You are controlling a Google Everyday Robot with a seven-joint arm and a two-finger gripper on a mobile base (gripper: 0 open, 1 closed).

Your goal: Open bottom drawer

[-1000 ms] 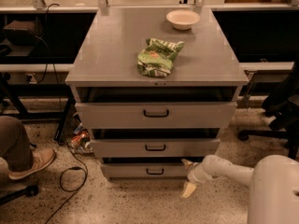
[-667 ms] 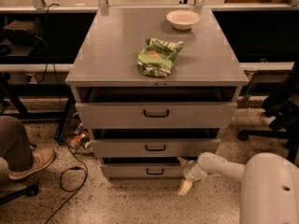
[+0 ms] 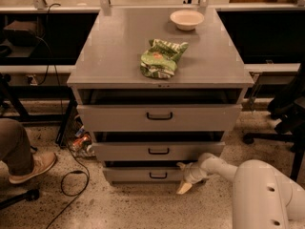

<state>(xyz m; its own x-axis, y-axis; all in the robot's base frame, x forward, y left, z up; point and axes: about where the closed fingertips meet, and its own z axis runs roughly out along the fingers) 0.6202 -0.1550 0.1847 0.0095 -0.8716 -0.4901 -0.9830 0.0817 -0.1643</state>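
Note:
The bottom drawer (image 3: 143, 174) is the lowest, smallest grey front of the cabinet, with a small black loop handle (image 3: 157, 175). It stands out only a little from the cabinet. My gripper (image 3: 183, 176) is at the right end of that drawer front, to the right of the handle, one pale finger (image 3: 184, 187) pointing down toward the floor. My white arm (image 3: 257, 190) reaches in from the lower right.
The middle drawer (image 3: 157, 150) and top drawer (image 3: 158, 117) sit above, slightly ajar. A green bag (image 3: 161, 58) and a white bowl (image 3: 187, 19) lie on the cabinet top. A person's foot (image 3: 28, 165), cables (image 3: 71, 175) and a chair base (image 3: 276, 132) are on the floor.
My arm and gripper have moved left, closer to the bottom drawer's front. The drawers have not visibly moved.

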